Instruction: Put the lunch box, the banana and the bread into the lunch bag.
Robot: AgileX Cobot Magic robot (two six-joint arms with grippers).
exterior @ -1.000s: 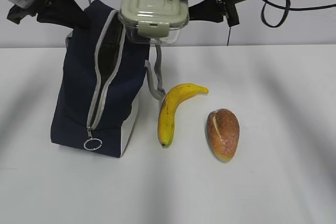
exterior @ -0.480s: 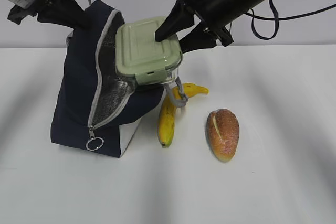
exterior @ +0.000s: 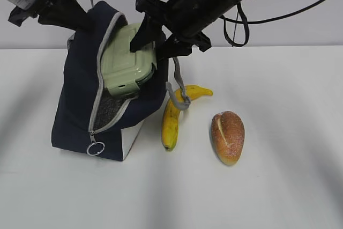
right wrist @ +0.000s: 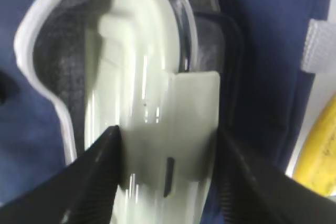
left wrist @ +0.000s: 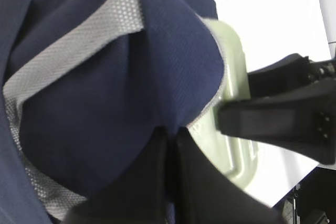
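Here the lunch box (exterior: 128, 60) is seen tilted on edge, half inside the zipped-open mouth of the lunch bag (exterior: 80, 111), lid turned outward, lower edge already past the grey zipper line. It is clamped across its sides by the right gripper (exterior: 153, 38), whose jaws stand apart only by the box's width; in the right wrist view the box (right wrist: 152, 108) fills the gap between both fingers. The top flap of the bag is pinched by the left gripper (left wrist: 170, 145), jaws pressed together on the blue fabric, so the opening is held up and wide.

Key relation: the bag's cavity lies below and to the bag-side of the box, and the box's flat face runs roughly parallel to the slit, so little clearance is judged to remain at either lip.

Banana (exterior: 177, 113) noted on the table just right of the bag, under a hanging strap; bread (exterior: 228, 138) farther right of the bag, apart from the banana. Both are judged nearer the right arm.
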